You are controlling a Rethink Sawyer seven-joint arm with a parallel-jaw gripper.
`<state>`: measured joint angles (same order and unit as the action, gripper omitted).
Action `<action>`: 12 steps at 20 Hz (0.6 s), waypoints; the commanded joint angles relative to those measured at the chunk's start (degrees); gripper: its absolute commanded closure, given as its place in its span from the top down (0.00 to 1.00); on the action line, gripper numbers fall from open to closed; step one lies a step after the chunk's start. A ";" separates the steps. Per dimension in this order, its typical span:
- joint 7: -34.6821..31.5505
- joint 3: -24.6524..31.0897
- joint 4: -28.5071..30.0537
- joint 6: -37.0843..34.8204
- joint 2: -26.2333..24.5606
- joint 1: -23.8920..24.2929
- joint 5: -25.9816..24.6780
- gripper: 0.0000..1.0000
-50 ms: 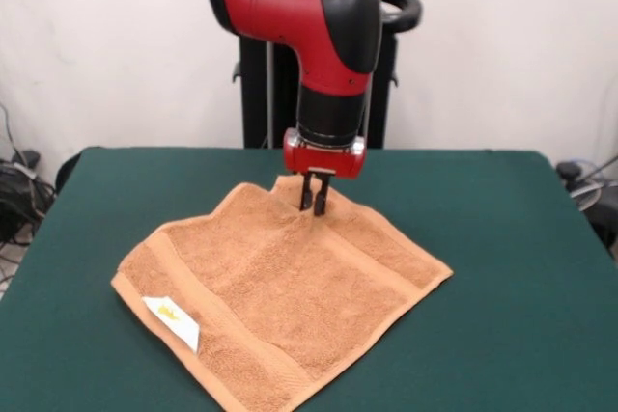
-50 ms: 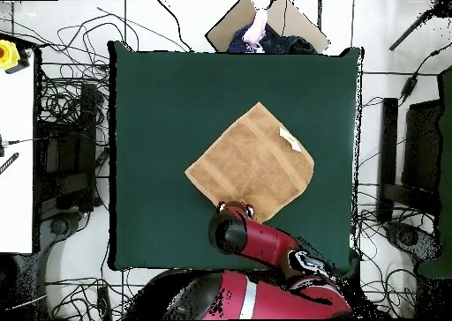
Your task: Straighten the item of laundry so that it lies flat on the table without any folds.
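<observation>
The item of laundry, an orange-tan towel, lies spread as a diamond on the green table. Its white label sits near the front-left corner. The far corner rises in a small ridge up to my gripper, whose dark fingers stand close together, pinched on that corner. In the overhead view the towel lies mid-table with the label at its right. The arm's wrist covers the towel corner nearest the robot and hides the fingers.
A cardboard box with cloth items in it shows beyond the table's far edge in the overhead view. Cables and stands lie on the floor on both sides. Green felt surrounds the towel on every side.
</observation>
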<state>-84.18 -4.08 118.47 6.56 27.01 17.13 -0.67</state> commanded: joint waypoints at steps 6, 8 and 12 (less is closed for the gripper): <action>-11.95 0.53 -0.03 2.82 -1.40 1.43 -0.15 0.00; -12.29 0.43 0.14 3.25 -1.54 1.65 0.17 0.00; -12.91 0.99 0.50 4.23 -2.35 2.55 0.33 0.00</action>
<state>-84.18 -4.26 119.62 8.18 26.99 18.39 -0.67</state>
